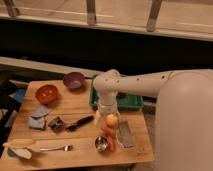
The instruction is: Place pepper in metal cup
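The metal cup is small, shiny and silver, and stands near the front edge of the wooden table. A slim orange-red pepper shows right beside the cup's right rim, running up toward the gripper. My gripper hangs from the white arm, pointing down just above and behind the cup. A round orange fruit sits right by the gripper. The pepper is not held but lying on the table.
An orange bowl and a purple bowl stand at the back left. A green tray lies behind the arm. A grey block, a black-handled tool, a grey cloth and a fork lie around.
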`<state>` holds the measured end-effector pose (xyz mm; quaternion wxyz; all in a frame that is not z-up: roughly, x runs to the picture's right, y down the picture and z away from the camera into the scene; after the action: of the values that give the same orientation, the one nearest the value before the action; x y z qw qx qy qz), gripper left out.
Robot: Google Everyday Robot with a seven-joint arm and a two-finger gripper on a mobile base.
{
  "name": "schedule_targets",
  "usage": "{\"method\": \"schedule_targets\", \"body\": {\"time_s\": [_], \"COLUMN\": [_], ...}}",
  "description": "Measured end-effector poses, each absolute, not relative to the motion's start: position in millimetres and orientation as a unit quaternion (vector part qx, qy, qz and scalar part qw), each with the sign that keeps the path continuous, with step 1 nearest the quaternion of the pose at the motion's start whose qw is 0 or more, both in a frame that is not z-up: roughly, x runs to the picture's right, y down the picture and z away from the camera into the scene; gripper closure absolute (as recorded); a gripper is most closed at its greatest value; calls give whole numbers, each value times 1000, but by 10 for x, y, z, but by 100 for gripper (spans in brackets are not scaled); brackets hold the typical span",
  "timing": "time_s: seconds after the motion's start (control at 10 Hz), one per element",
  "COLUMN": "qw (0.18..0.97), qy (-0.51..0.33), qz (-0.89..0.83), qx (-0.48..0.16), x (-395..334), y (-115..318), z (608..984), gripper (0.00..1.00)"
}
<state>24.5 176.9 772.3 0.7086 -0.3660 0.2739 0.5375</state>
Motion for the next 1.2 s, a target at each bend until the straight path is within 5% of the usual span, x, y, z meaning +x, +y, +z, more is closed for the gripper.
{"method": "schedule_targets", "body": {"time_s": [1.2], "qw": [681], "qy": [364], "qz": [509], "qx": [-381], "x": [253], "y": [2291], "z": [8091], "gripper": [20]}}
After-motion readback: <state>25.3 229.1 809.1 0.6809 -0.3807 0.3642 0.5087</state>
